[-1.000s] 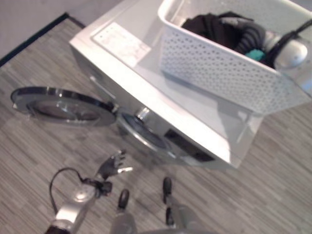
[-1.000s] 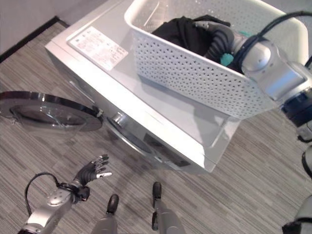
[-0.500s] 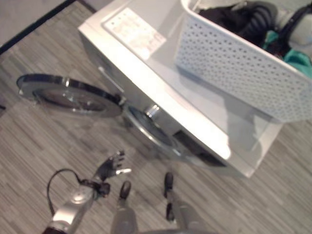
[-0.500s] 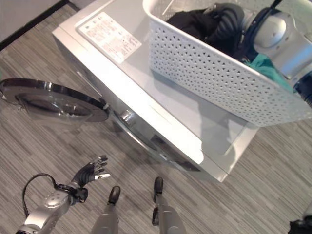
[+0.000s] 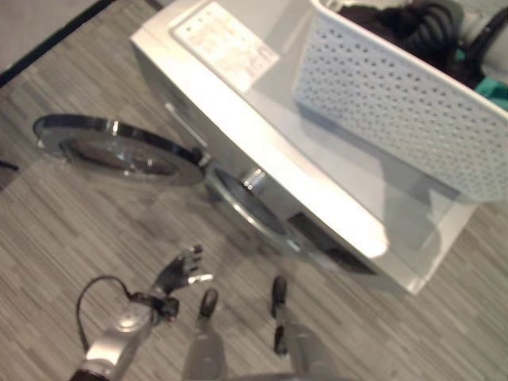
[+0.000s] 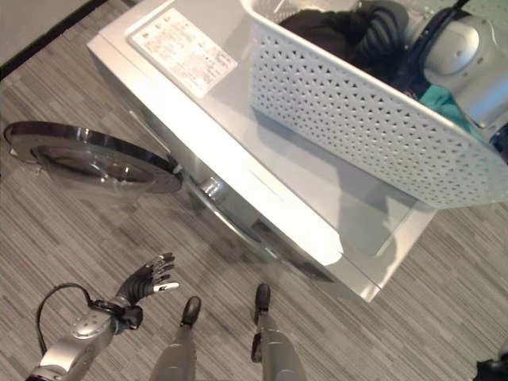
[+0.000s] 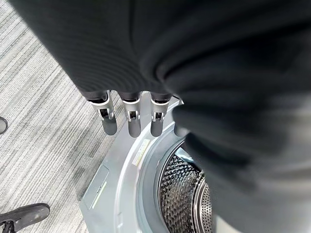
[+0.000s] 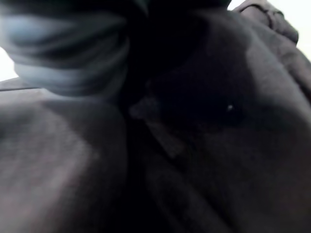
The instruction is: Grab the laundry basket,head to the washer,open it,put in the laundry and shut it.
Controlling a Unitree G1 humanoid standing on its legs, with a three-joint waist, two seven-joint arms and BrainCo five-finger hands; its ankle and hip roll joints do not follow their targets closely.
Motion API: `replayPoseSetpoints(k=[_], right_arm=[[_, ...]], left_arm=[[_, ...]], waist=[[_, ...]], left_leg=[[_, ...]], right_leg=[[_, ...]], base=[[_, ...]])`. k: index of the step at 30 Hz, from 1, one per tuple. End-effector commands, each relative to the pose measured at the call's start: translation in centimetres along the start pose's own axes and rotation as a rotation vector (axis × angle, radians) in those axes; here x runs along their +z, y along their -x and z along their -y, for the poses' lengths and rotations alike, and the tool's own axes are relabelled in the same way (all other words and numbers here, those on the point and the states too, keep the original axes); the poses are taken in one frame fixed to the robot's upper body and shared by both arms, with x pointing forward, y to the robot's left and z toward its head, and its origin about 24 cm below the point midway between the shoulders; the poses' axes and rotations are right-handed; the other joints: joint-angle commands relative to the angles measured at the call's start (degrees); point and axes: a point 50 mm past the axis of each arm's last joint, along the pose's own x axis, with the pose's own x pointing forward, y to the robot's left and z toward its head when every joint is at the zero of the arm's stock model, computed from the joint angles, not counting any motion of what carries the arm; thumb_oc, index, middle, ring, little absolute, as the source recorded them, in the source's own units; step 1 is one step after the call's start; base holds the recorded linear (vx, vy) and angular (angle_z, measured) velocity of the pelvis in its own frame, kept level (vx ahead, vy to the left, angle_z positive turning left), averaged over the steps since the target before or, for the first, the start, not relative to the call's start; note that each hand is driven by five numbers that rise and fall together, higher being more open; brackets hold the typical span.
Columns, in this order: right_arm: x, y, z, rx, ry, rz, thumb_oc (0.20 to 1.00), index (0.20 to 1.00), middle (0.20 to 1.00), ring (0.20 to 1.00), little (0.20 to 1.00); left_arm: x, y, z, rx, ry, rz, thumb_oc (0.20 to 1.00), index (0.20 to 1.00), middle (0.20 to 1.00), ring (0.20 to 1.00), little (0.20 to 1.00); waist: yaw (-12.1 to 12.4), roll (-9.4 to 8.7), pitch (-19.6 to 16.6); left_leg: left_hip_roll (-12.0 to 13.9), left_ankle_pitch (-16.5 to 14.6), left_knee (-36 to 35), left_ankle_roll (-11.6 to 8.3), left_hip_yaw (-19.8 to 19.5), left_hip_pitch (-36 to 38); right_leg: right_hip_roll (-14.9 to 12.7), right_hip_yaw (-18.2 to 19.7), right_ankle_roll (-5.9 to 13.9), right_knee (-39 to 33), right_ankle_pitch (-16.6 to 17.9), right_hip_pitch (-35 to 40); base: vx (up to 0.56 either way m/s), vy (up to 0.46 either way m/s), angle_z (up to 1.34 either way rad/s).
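The floor (image 6: 71, 230) was grey striped plank. A silver front-loading washing machine (image 6: 238, 151) stood on it, its round glass door (image 6: 91, 159) swung fully open. The white perforated plastic laundry basket (image 6: 357, 111) rested on the washer's top, holding dark clothing (image 6: 333, 28) and a teal item (image 6: 444, 99).

The left hand (image 6: 147, 279) hung low before the drum opening, fingers straight, holding nothing. The right hand reached into the basket, buried in the dark clothing; its finger state could not be determined.
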Motion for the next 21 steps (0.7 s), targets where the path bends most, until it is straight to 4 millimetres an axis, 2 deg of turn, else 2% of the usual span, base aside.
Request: replayPoseSetpoints(k=[1,11,21], right_arm=[[-0.7,0.9,3.4,-0.124,0.041,-0.058,0.200,0.200,0.200,0.200,0.200],[-0.4,1.1,4.9,-0.232,0.008,-0.038,0.200,0.200,0.200,0.200,0.200],[1.8,2.5,9.2,-0.474,-0.027,0.049,0.200,0.200,0.200,0.200,0.200]], left_arm=[[2.1,-0.3,0.9,-0.048,-0.012,0.103,1.000,1.000,1.000,1.000,1.000],[2.2,-0.5,0.6,-0.020,0.006,0.114,1.000,1.000,1.000,1.000,1.000],[2.5,-0.7,-0.2,0.026,0.012,0.124,1.000,1.000,1.000,1.000,1.000]], waist=[[0.02,0.14,1.58],[-0.41,0.13,1.22],[-1.44,-0.81,-0.64]], left_leg=[[3.75,6.11,-1.36,0.75,4.13,5.20],[3.64,5.40,-1.36,0.88,4.63,5.74],[3.71,3.77,-1.36,1.12,5.27,7.73]], right_leg=[[-1.92,1.41,4.29,9.14,-2.31,-9.08],[-1.88,1.62,4.37,9.12,-2.39,-8.79],[-1.95,2.16,4.53,8.31,-2.43,-6.34]], base=[[0.00,0.000,0.00],[0.00,0.000,0.00],[0.00,0.004,-0.02]])
